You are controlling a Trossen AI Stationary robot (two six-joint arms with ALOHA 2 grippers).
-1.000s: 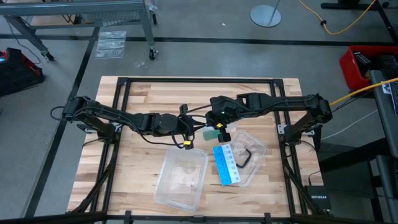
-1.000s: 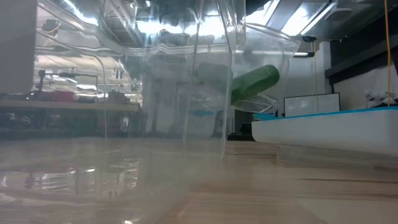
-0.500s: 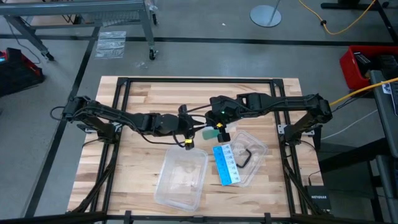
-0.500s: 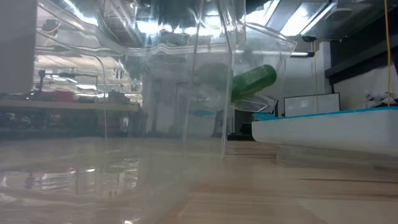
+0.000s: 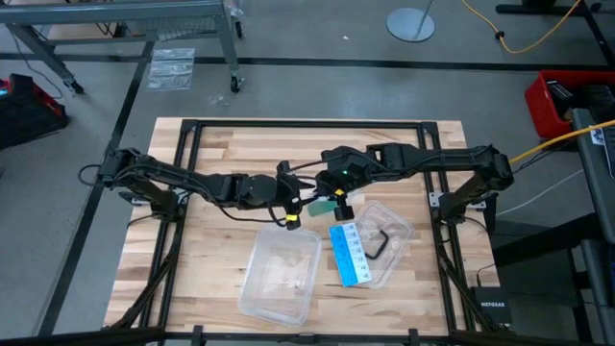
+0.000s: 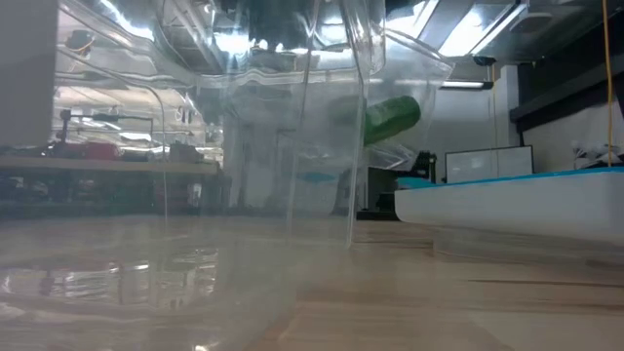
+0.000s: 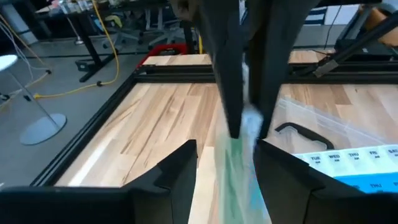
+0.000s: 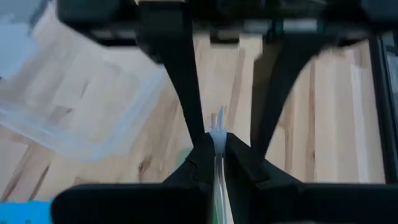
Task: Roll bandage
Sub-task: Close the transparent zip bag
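Note:
The dark green bandage (image 5: 321, 205) hangs above the table's middle, between my two grippers; in the low view it is a green roll (image 6: 392, 116) seen through a clear wall. My right gripper (image 5: 336, 199) reaches in from the right and is shut on it. My left gripper (image 7: 225, 149) comes from the left and is open. Its fingers stand on either side of the green strip (image 7: 232, 165), with a gap on each side. My right gripper pinches a thin pale edge (image 8: 218, 126) at the bandage's upper end between its two fingertips. The fingers (image 7: 229, 93) slant down from above. The green part hangs below them, clear of the table.
A clear plastic tub (image 5: 279, 279) lies near the front middle. To its right are a blue-and-white weekly pill box and a clear plastic tub or lid with a black piece (image 5: 386, 234). Black frame rails (image 5: 307, 125) border the wooden table.
My left gripper has opened and let go of the bandage, staying where it was. In the low view the green roll has shifted a little sideways and now tips less steeply. My right gripper keeps its hold.

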